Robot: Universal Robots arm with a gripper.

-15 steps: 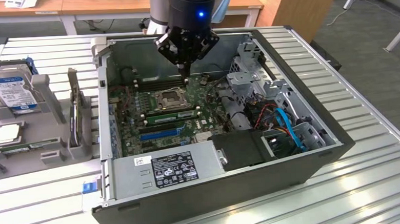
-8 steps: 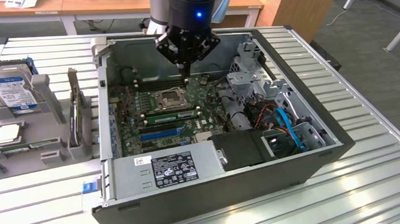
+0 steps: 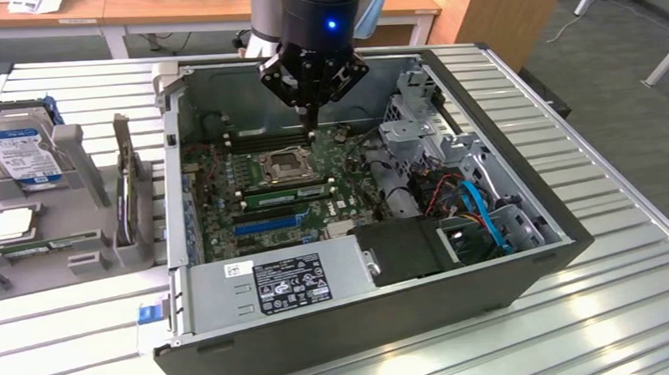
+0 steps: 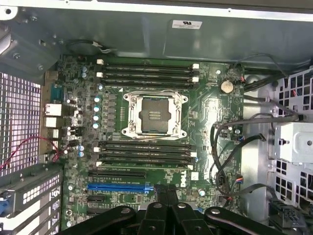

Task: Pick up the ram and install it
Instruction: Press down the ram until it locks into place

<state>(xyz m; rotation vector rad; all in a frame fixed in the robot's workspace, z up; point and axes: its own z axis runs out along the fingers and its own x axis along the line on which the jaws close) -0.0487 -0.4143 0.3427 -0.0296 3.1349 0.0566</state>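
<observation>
Ram [image 3: 286, 191] seated in slot; gripper [image 3: 306, 112] pressed together, empty, above motherboard [image 3: 347, 206]; risks striking memory slots if lowered

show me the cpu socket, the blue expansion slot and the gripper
cpu socket [image 4: 154, 114], wrist view, middle of the open socket
blue expansion slot [image 4: 117, 187], wrist view, middle of its length
gripper [image 3: 307, 111], exterior view, at its closed fingertips

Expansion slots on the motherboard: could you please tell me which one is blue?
The long expansion slot lying between two black ones; it alone is blue, the rest black.
</observation>
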